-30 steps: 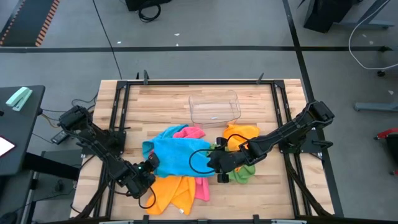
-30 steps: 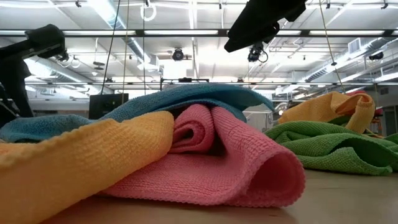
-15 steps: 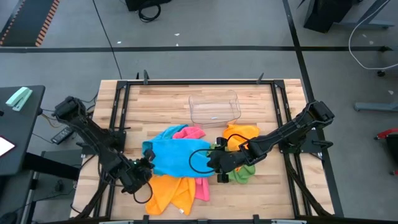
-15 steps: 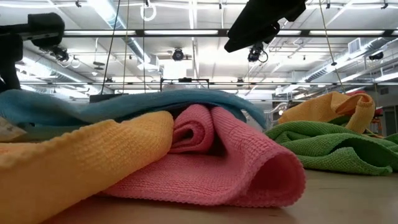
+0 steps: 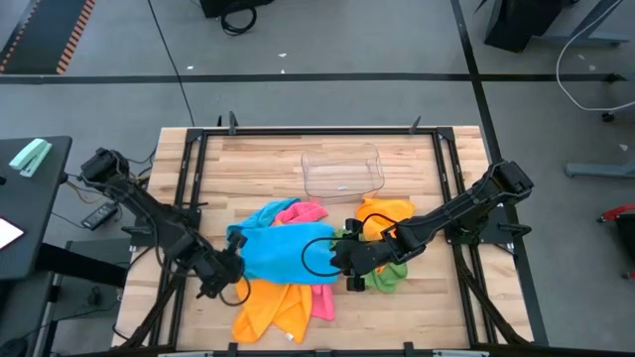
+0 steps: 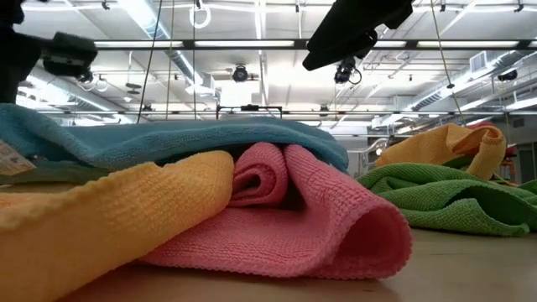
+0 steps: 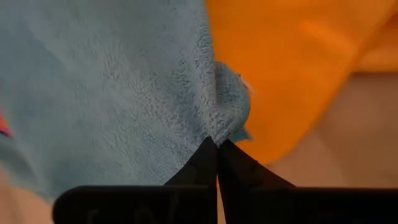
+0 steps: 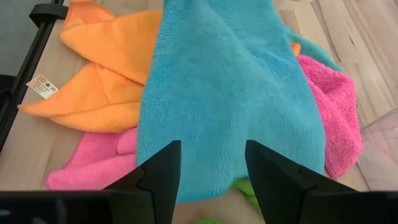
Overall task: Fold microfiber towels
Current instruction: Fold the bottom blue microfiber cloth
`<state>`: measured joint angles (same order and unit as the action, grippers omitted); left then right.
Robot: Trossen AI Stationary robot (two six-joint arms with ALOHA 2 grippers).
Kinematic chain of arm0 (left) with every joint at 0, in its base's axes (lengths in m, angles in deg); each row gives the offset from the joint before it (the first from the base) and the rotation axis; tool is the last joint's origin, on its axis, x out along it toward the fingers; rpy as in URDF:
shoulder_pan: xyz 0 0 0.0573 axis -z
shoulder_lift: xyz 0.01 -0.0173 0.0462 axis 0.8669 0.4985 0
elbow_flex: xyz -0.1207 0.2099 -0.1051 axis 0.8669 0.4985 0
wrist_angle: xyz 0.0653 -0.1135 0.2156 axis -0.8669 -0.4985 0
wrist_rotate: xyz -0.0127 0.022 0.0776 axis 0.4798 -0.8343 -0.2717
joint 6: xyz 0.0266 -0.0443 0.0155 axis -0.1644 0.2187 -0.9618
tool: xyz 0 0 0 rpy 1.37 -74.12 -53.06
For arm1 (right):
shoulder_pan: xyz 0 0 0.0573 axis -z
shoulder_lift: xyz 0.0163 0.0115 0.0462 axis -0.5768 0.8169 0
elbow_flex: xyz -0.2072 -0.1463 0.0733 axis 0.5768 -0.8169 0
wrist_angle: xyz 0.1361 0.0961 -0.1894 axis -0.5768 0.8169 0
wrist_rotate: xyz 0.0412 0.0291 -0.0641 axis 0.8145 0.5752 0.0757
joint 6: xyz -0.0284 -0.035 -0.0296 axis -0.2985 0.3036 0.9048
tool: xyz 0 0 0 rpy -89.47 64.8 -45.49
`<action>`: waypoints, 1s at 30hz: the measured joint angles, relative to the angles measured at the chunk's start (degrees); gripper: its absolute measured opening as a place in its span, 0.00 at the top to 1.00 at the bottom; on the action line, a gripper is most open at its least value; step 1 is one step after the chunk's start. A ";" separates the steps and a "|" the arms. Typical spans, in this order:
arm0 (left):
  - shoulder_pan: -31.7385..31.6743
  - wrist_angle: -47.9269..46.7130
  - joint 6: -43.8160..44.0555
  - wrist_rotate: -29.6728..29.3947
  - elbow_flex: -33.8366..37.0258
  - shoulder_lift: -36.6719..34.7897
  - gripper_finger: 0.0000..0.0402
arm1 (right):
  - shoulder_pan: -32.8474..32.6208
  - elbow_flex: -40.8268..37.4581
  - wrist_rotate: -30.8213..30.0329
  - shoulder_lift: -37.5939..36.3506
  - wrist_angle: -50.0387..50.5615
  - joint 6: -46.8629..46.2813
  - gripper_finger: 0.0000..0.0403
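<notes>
The left pincer (image 7: 216, 144) is squeezed tight on the blue towel's (image 5: 283, 250) corner. The right pincer (image 8: 211, 163) hangs open above that towel.

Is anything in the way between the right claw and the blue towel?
Nothing visible. The right gripper is open right at the near edge of the blue towel, with only bare gap between its fingers and the cloth. The left gripper is shut on the towel's other corner.

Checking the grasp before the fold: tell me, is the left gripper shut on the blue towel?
Yes: in the left wrist view the left gripper has its fingers pressed together on the edge of the blue towel.
</notes>
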<state>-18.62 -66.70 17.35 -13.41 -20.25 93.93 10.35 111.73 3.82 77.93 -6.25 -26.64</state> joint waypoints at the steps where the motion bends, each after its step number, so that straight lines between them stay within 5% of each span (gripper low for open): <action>1: -0.65 0.06 1.31 1.57 0.00 -0.06 0.97 | 0.00 0.00 0.00 0.00 0.00 0.00 0.53; 9: -3.93 -4.67 3.47 8.57 -0.02 -0.04 0.97 | 0.00 0.00 0.01 0.00 -0.04 0.28 0.53; 20: -4.40 -5.24 -9.70 0.86 -0.02 0.00 0.86 | 0.00 0.00 0.01 0.00 -0.04 0.87 0.53; 30: -3.31 -6.67 -15.60 0.26 -0.02 1.49 0.91 | 0.00 0.00 0.03 0.00 -0.04 0.61 0.53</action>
<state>-21.93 -73.37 1.75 -13.14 -20.27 95.42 10.35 111.73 3.85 77.93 -6.30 -26.03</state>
